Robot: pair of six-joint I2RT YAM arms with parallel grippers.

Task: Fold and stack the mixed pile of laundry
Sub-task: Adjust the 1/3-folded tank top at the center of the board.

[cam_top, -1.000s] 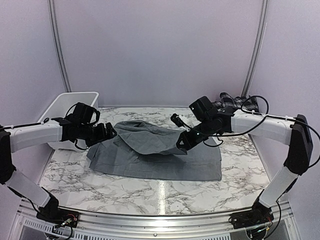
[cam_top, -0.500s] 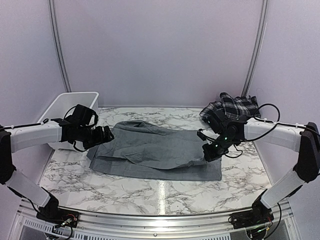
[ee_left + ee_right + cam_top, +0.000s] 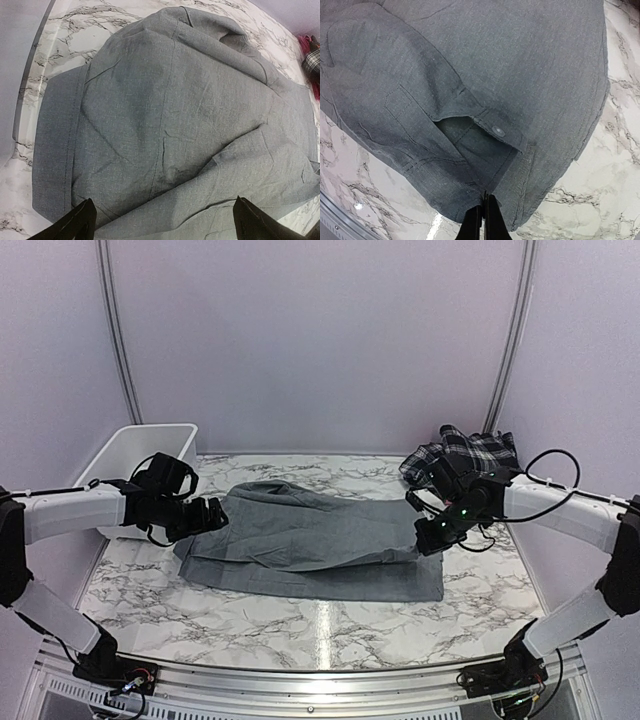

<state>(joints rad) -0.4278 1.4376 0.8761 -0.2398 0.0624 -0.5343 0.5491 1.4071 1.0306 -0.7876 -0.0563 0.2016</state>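
Note:
The grey shirt lies spread across the middle of the marble table, with a folded upper layer running to the right end. My right gripper (image 3: 428, 537) is shut on the shirt's edge near a button (image 3: 497, 131), low at the garment's right end; in the right wrist view the gripper (image 3: 484, 220) pinches the cloth (image 3: 470, 75). My left gripper (image 3: 205, 513) is open and empty just above the shirt's left end; in the left wrist view its fingers (image 3: 82, 222) stand wide apart over the grey cloth (image 3: 175, 115). A black-and-white plaid piece (image 3: 465, 455) lies at the back right.
A white bin stands at the back left, beside my left arm. A red-pink piece (image 3: 305, 42) shows next to the plaid piece (image 3: 314, 62) at the far right of the left wrist view. Bare marble (image 3: 300, 625) lies in front of the shirt.
My right gripper has moved right and down with the shirt's edge, drawing the raised upper layer out flat toward the right end. My left gripper has hardly moved.

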